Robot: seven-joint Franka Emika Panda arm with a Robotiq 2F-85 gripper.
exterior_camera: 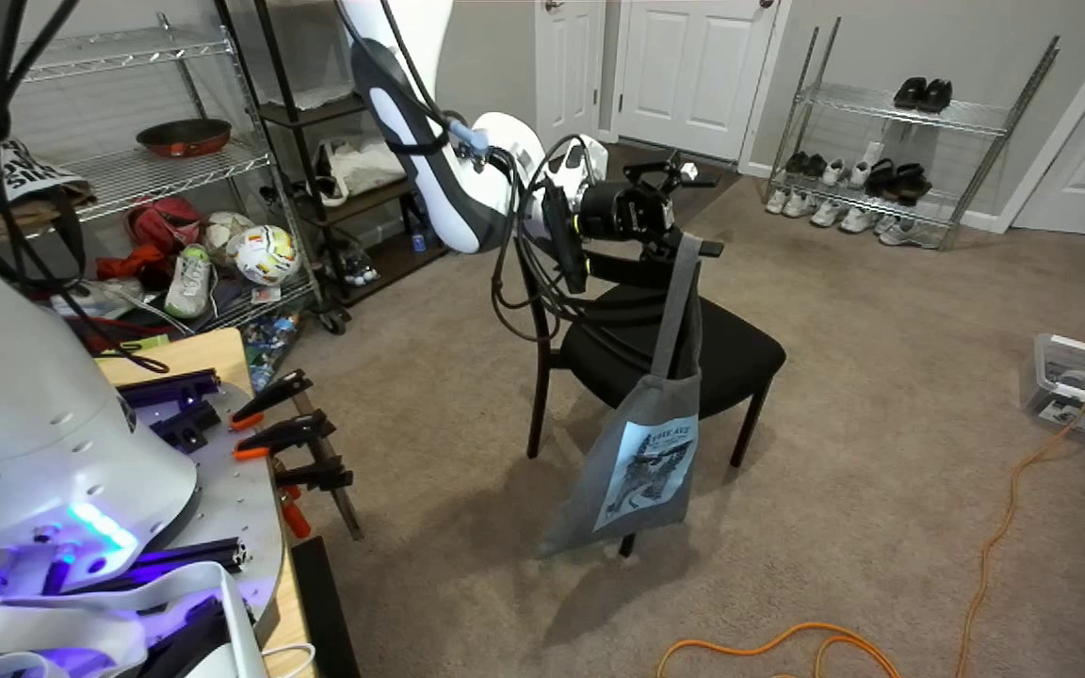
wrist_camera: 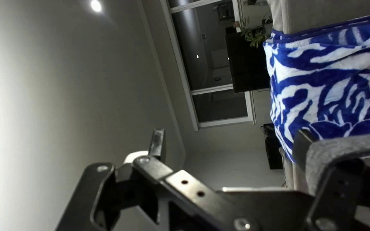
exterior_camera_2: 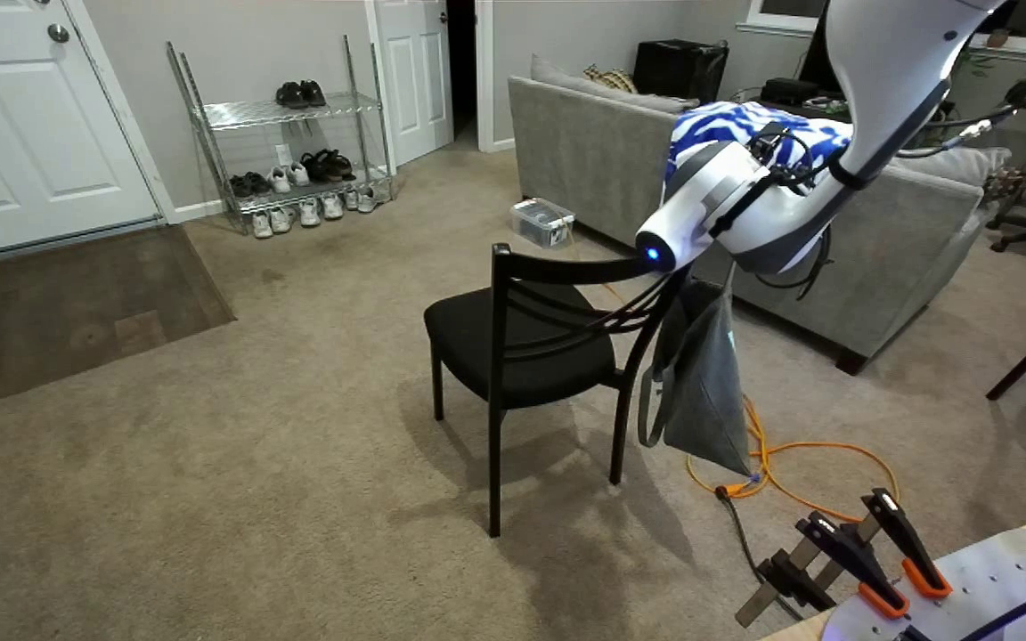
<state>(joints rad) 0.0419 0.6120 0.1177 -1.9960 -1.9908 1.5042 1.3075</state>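
Hanging by a strap point(exterior_camera: 677, 306), a grey bag point(exterior_camera_2: 711, 401) is being carried on the lower finger point(exterior_camera: 712, 250) of the gripper point(exterior_camera: 703, 215). The fingers point(wrist_camera: 157, 142) are being held wide apart, and the strap is being borne as a loop over that one finger, not being pinched between the two. The same loop is being shown in the wrist view, over the finger at the right. In both exterior views the bag is being suspended just beside the back of a black chair point(exterior_camera: 740, 353); whether they are touching cannot be told. A pale blue print point(exterior_camera: 646, 471) is being displayed on the bag's face, and a second strap point(exterior_camera_2: 647, 425) is being shown drooping near a chair leg. Beyond the arm point(exterior_camera_2: 771, 218), in an exterior view, a blue and white blanket point(exterior_camera_2: 718, 125) is being supported by the back of a grey couch point(exterior_camera_2: 602, 133). On the floor point(exterior_camera_2: 299, 490), an orange cord point(exterior_camera: 816, 625) is being seen in loose loops, and a clear bin point(exterior_camera_2: 541, 223) is being flanked by the couch. Shoes point(exterior_camera_2: 301, 94) are being held on a wire rack point(exterior_camera_2: 250, 114) farther off. Near the robot base point(exterior_camera: 43, 395), a table edge point(exterior_camera: 208, 353) is being gripped by clamps point(exterior_camera: 279, 435).
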